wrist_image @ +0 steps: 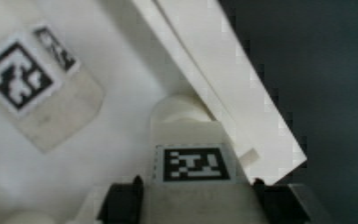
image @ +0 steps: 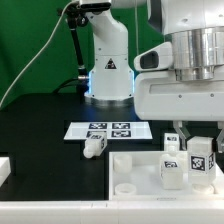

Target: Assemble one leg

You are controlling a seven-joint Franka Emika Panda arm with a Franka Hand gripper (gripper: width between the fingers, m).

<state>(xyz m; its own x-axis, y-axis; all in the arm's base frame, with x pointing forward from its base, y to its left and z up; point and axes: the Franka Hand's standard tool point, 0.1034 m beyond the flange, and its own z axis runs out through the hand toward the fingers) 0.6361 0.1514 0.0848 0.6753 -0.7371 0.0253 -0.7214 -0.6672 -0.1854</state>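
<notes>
**Leg in the claw, over the slab**

From where I stand, the gripper (image: 192, 135) hangs low at the near side of the table, on the exterior view's right. It is clenched on the leg (wrist_image: 197, 140), a small chunky white plastic post with black-and-white square tags. In the wrist view the two dark fingers (wrist_image: 131, 193) press on the post's sides, with one tag facing the camera.

The leg is upright over the large white square slab with holes (image: 135, 170). Whether its foot touches the slab, I cannot tell. A second leg (image: 172, 168) lies on its side just beside it on the exterior view's left. A loose leg (image: 93, 146) lies on the black table near the marker board (image: 108, 129), well apart from the claw.

My guess is that the step in hand is seating this leg in a hole. To do it well, I would keep the post plumb and centre it over the hole before pressing down. I would turn it without loosening the grip, and stay off the neighbouring leg, which a sideways nudge could shift.
</notes>
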